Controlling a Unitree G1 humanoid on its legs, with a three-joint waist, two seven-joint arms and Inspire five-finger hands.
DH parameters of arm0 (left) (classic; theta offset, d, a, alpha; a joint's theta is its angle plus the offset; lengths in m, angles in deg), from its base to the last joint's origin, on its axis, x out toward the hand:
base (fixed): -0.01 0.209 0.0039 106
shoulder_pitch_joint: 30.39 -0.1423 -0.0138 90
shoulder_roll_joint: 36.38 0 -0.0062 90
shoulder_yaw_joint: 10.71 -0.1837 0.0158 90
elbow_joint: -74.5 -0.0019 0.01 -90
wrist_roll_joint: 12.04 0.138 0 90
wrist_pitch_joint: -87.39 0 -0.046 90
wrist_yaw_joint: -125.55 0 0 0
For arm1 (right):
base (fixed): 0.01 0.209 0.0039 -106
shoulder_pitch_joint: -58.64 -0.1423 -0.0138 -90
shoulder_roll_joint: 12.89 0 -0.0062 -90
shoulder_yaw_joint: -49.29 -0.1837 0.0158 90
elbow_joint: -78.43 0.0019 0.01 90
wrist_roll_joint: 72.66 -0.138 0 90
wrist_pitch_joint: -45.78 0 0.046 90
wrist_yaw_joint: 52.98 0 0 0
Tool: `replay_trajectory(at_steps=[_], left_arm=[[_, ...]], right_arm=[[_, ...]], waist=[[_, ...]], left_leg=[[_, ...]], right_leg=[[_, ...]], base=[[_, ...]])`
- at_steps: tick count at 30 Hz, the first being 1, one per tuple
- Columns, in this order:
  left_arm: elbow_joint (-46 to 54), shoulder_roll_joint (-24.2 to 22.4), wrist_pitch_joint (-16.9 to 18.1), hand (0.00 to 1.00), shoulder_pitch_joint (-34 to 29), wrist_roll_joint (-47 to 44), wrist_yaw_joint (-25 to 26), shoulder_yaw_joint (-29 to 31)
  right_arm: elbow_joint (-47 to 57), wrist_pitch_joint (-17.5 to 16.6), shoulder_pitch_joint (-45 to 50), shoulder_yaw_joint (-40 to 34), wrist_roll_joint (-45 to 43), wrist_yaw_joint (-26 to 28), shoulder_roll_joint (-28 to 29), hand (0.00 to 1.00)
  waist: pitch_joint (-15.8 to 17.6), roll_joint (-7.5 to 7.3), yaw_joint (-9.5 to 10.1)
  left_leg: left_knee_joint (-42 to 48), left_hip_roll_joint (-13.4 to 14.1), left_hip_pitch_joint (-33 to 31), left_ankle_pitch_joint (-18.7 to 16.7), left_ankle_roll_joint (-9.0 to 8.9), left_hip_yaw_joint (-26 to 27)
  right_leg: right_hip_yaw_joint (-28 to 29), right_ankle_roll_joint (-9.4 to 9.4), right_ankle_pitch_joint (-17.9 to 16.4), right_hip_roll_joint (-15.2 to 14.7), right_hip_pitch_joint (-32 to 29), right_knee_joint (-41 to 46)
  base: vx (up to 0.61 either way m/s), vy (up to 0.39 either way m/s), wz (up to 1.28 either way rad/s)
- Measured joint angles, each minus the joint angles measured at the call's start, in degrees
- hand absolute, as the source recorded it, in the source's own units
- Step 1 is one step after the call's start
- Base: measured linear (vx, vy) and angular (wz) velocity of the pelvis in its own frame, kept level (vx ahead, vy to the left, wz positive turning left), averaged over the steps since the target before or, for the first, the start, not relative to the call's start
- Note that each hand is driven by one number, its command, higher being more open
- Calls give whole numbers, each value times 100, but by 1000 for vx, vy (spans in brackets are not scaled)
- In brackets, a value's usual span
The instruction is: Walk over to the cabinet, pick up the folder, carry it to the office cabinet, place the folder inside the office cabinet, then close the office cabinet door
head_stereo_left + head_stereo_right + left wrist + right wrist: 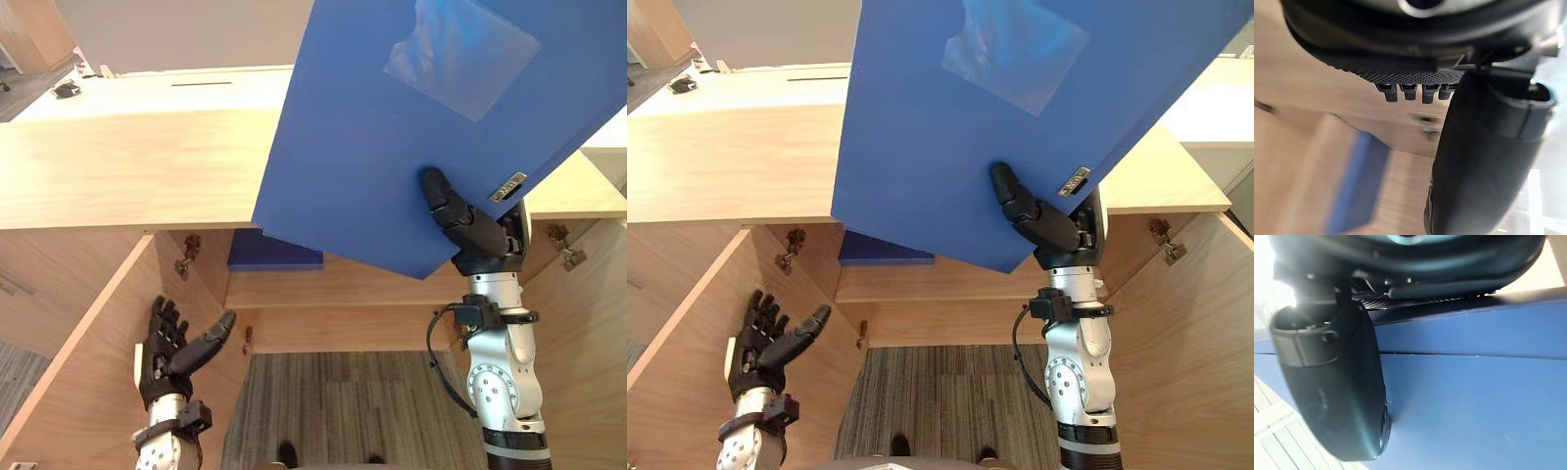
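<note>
A large blue folder (392,127) is held up high, tilted, above the open wooden office cabinet (127,166). My right hand (470,230) is shut on its lower edge, the thumb (1337,391) pressed flat on the blue cover (1474,401). Inside the cabinet, another blue folder (274,255) lies on the shelf at the back, and it appears as a blue folder (1356,181) in the left wrist view. My left hand (171,348) hangs lower left in front of the cabinet opening, open, fingers spread and holding nothing.
The left cabinet door (78,362) stands swung open beside my left hand, the right door (588,352) open beyond my right arm. Hinges (186,255) sit at the inner corners. Grey striped carpet (333,401) lies below. A pale table (157,93) stands behind the cabinet top.
</note>
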Motion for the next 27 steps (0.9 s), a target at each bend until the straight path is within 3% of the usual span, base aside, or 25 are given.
replay_trajectory(at_steps=[5, 9, 13, 18, 21, 27], left_arm=[[-1697, 77, -94, 100, 318, 387, 84, 2], [-3129, 373, -225, 100, 1152, 782, 90, -192], [-3696, 442, -243, 100, 1578, 777, 96, -399], [-3784, 680, -210, 100, 2079, 802, 333, -581], [-3633, 674, -99, 100, 2279, 787, 369, -617], [-3132, 584, -92, 100, 2608, 731, 432, -610]], right_arm=[[-161, -4, 97, 816, 433, -53, -298, 0], [-1093, -15, -713, 1762, 1269, -139, -523, 0], [-2057, 22, -1197, 2307, 2426, -450, -646, 0], [-2654, 89, -1745, 2116, 3098, -1098, -704, 0], [-2767, 156, -1910, 1693, 2991, -1362, -467, 0], [-2767, 131, -2655, 758, 1299, -1876, 25, 0]], waist=[[35, -15, -22], [786, -132, -16], [1377, -16, 33], [2059, 236, 49], [2129, 261, 107], [2163, 290, 187]], left_leg=[[97, 35, -359, 17, -5, 12], [1350, 110, -1235, -399, 26, -11], [2695, 207, -2193, -948, 68, -93], [4125, 315, -3458, -1417, 135, -187], [4786, 387, -4112, -1664, 148, -211], [5703, 508, -5196, -1919, 132, -393]], right_leg=[[20, -12, -8, -35, -424, 191], [71, -84, -385, -147, -1238, 1286], [60, -74, -879, -247, -2067, 2437], [147, -79, -1358, -378, -3303, 3848], [204, -101, -1623, -441, -3961, 4529], [170, -164, -1965, -463, -4941, 5428]], base=[[-3, 3, -1], [-124, -14, 3], [-170, 17, 13], [-147, 41, 2], [-69, 25, -1], [-63, -15, 7]])
